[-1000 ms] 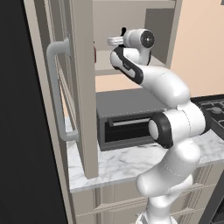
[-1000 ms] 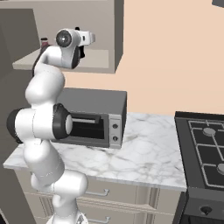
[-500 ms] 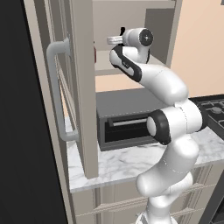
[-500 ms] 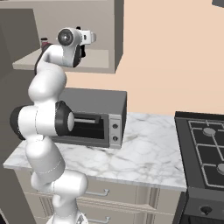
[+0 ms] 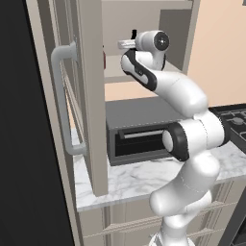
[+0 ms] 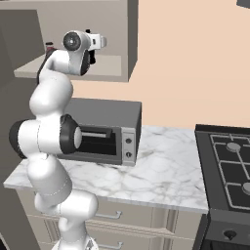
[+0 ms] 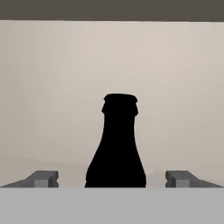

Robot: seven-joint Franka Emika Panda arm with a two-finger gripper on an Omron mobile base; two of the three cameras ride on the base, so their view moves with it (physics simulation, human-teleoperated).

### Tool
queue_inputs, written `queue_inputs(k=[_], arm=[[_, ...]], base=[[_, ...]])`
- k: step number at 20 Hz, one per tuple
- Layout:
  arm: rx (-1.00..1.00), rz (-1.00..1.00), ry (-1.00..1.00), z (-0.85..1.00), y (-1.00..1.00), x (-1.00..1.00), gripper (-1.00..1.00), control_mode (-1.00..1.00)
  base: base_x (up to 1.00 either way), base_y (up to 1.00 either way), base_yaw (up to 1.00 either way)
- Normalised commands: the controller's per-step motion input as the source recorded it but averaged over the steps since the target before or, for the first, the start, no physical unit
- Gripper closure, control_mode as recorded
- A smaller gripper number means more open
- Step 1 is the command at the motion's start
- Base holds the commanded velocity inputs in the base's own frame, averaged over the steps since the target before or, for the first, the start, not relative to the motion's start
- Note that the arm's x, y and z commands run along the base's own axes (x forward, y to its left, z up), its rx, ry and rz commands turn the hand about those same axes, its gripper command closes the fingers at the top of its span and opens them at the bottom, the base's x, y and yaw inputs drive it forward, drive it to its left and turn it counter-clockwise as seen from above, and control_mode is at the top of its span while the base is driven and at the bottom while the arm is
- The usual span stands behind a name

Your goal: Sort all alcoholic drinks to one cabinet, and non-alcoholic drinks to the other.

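Marble counter point(image 6: 161, 168) runs across the front of this kitchen, and on it sits one dark microwave point(image 6: 110, 134), with one black stove point(image 6: 232, 171) off to the right in the right base view. Above the microwave hangs the beige wall cabinet point(image 6: 124, 44), door swung wide; the left base view gives us that tall door point(image 5: 91, 96) edge-on, its long grey bar handle point(image 5: 62, 96) sticking out toward us, something the right base view doesn't offer.

Up goes the white arm, reaching right onto the cabinet's pale shelf point(image 6: 110, 66). From the hand view we get the close look: the gripper point(image 7: 112, 179) has its two finger tips spread wide, and one black cola bottle point(image 7: 116, 144) stands upright between them, a clear gap on each side, nothing touching it. So the claw is open and the bottle stands free on the shelf, plain cabinet back wall behind it.

From the left base view, a sliver of red point(image 5: 104, 57) peeks past the door edge on the shelf; too little to identify. The right base view shows a small reddish thing with a dark top point(image 6: 49, 47) behind the arm, hard to tell what.
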Motion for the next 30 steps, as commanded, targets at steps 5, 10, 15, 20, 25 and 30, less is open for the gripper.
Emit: queue_inputs(k=[5,10,15,20,25,30], arm=[[0.00,0.00,0.00,0.04,0.00,-0.78,-1.00,-1.00],[0.03,0.00,0.00,0.06,0.00,-0.96,-1.00,-1.00],[0.06,0.00,0.00,0.07,0.00,-1.00,-1.00,-1.00],[0.02,0.00,0.06,0.01,-0.02,-1.00,-1.00,-1.00],[0.00,-0.02,0.17,0.00,-0.10,-1.00,-1.00,-1.00],[0.00,-0.04,0.23,-0.08,-0.16,-1.00,-1.00,-1.00]], base=[[0.00,0.00,0.00],[0.00,0.00,0.00],[0.00,0.00,0.00],[0.00,0.00,0.00],[0.00,0.00,0.00],[0.00,0.00,0.00]])
